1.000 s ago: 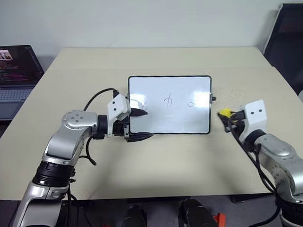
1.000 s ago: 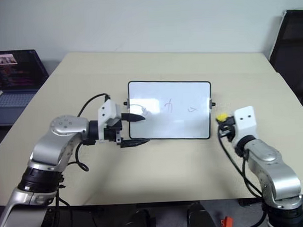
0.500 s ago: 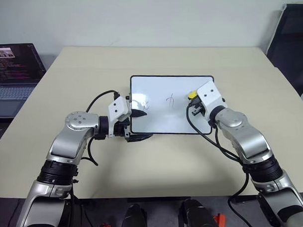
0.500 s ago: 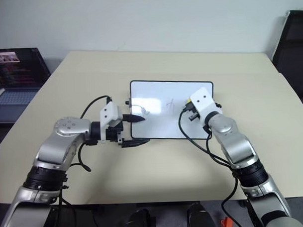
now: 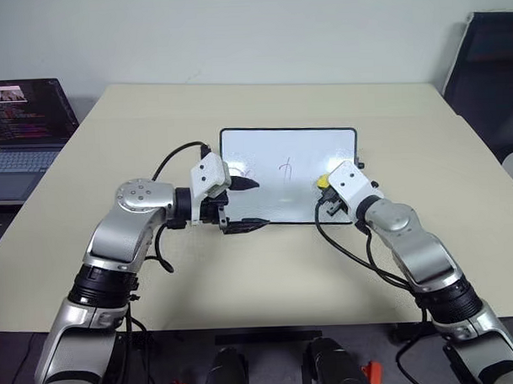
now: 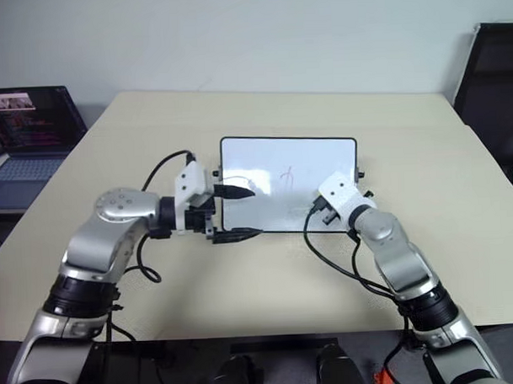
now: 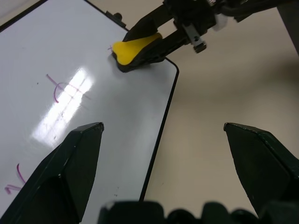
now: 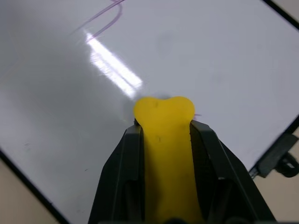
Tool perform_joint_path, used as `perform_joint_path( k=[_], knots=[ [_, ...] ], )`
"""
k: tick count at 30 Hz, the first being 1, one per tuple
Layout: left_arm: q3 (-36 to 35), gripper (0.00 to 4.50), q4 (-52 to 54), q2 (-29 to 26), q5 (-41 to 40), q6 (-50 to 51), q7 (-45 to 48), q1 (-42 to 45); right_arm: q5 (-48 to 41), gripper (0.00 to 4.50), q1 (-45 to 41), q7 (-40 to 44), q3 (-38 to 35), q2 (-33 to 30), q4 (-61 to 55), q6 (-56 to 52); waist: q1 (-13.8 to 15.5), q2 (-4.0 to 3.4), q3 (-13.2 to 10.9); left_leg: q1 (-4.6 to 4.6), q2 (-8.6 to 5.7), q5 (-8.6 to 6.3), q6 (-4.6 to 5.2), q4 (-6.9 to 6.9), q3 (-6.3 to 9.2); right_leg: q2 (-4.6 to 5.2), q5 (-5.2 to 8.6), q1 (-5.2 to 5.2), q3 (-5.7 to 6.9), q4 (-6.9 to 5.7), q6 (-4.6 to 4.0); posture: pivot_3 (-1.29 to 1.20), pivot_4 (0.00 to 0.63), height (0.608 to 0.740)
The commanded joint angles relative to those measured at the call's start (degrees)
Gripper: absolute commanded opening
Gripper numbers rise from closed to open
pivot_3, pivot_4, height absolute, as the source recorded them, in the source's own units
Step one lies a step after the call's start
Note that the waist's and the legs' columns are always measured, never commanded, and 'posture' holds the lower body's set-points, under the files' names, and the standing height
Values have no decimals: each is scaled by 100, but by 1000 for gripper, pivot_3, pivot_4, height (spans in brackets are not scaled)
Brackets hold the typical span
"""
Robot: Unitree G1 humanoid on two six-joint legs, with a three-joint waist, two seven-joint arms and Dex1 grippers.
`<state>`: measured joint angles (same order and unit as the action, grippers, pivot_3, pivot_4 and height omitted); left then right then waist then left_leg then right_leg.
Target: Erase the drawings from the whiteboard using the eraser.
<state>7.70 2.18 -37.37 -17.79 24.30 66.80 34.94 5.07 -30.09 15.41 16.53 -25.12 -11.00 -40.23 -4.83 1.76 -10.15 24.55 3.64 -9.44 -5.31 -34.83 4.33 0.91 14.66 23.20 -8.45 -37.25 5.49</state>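
Left wrist view: two drawings [image 7: 58, 87], one whiteboard [image 7: 56, 56], one eraser [image 7: 135, 49] clamped by right fingers [image 7: 154, 23]; left fingers [image 7: 79, 154] spread.

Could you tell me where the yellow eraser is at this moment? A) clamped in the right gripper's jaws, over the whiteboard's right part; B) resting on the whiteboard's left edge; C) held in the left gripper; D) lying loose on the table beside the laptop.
A: the eraser sits clamped in the right gripper, over the right part of the whiteboard.
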Motion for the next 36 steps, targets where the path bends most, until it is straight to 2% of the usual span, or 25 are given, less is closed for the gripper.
perform_joint_path(
  k=[1,11,16,23,36],
  knots=[
    [-7,4500,292,25,-107,136,-37,140,259,976,-116,-214,-309,-17,168,47,6,0,0,1,0,1,1,0,0,0,-3,0,0,0,-1,0,150,740],
    [-35,4500,532,51,-133,446,-110,213,115,976,344,639,-12,-235,-118,-552,2,2,1,2,3,1,2,8,0,-3,-3,1,3,3,0,0,150,740],
    [-26,4500,656,69,-160,651,-179,298,116,976,361,669,-190,-185,-199,-581,0,3,2,2,2,1,2,3,0,-3,-3,1,0,2,0,0,150,740],
    [-31,4500,692,64,-163,717,-167,290,331,976,0,63,-570,42,83,-92,-19,3,1,2,1,1,2,3,-1,-2,-4,4,-4,3,0,0,150,740],
    [-295,4500,389,-202,-62,300,-168,-208,201,976,454,829,-306,-144,-383,-526,-17,4,1,3,3,1,2,13,-1,-2,-3,6,-2,10,0,0,150,740]
  ],
)
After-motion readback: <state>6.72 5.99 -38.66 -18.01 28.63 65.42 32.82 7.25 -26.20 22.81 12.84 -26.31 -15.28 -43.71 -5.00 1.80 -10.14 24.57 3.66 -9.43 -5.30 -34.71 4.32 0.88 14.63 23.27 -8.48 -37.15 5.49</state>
